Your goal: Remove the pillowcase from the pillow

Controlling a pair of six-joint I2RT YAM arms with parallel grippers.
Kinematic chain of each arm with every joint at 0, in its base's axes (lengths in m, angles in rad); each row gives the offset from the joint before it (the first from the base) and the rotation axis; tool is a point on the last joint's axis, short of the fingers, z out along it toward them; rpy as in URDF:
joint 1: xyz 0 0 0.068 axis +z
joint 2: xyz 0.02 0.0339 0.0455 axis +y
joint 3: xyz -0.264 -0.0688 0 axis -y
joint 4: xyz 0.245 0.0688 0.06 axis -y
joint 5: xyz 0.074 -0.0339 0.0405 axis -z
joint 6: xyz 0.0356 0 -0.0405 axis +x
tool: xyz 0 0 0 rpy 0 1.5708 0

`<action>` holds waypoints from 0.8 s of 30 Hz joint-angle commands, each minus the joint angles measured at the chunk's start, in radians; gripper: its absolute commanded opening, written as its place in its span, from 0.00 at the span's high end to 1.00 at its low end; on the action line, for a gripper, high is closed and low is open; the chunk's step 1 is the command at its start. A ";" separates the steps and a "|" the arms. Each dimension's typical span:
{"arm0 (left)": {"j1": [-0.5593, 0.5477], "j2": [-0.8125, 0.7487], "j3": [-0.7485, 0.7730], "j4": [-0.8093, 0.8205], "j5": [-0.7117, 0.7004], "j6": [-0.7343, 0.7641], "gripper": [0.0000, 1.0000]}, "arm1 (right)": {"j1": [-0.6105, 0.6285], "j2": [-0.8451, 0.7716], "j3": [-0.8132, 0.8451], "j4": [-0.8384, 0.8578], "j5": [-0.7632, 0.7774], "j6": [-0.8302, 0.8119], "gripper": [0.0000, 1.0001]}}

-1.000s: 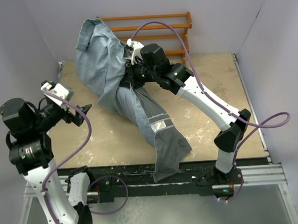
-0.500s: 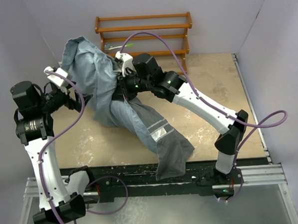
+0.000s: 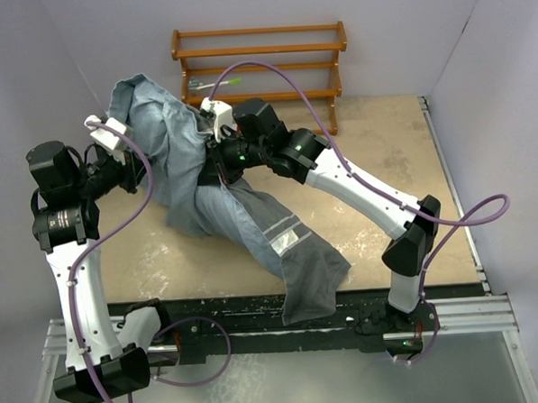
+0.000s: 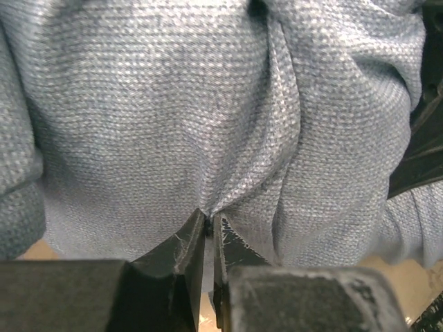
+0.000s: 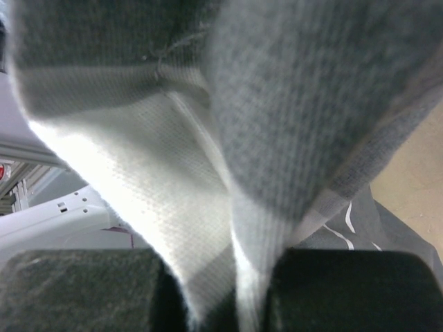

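The pillowcase (image 3: 171, 139) is bunched and lifted at the back left, its lighter blue-grey inside showing. Its dark grey striped end (image 3: 304, 263) trails over the table's front edge. My left gripper (image 3: 141, 175) is at the bundle's left side. In the left wrist view it (image 4: 209, 216) is shut, pinching a fold of the blue-grey weave (image 4: 173, 104). My right gripper (image 3: 215, 159) is buried in the cloth's middle. In the right wrist view it (image 5: 235, 304) is shut on a hanging fold of the pillowcase (image 5: 297, 104). The pillow is hidden.
A wooden rack (image 3: 261, 50) stands against the back wall, with a green-tipped stick (image 3: 218, 82) on its lower shelf. Pale walls close in on the left and right of the tan tabletop (image 3: 384, 150). A dark strip (image 3: 220, 305) runs along the front edge.
My left arm swung in to the bundle's left side and its jaws shut on the fabric. The right arm carried the bunched cloth leftward and a little lower.
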 commanded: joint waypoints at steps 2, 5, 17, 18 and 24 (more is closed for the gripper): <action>-0.006 -0.028 0.006 0.057 -0.062 -0.012 0.93 | -0.005 -0.054 0.041 0.080 -0.049 -0.034 1.00; -0.007 -0.046 0.006 0.066 -0.121 0.002 1.00 | -0.011 -0.069 0.018 0.076 -0.038 -0.044 1.00; -0.007 -0.025 0.035 0.353 -0.709 -0.022 1.00 | -0.015 -0.212 -0.143 0.084 -0.135 -0.153 1.00; -0.006 -0.021 0.049 0.367 -0.718 -0.033 1.00 | -0.015 -0.218 -0.146 0.072 -0.145 -0.165 1.00; -0.006 0.010 0.121 0.386 -0.644 -0.133 1.00 | 0.031 -0.272 -0.199 0.067 -0.262 -0.318 1.00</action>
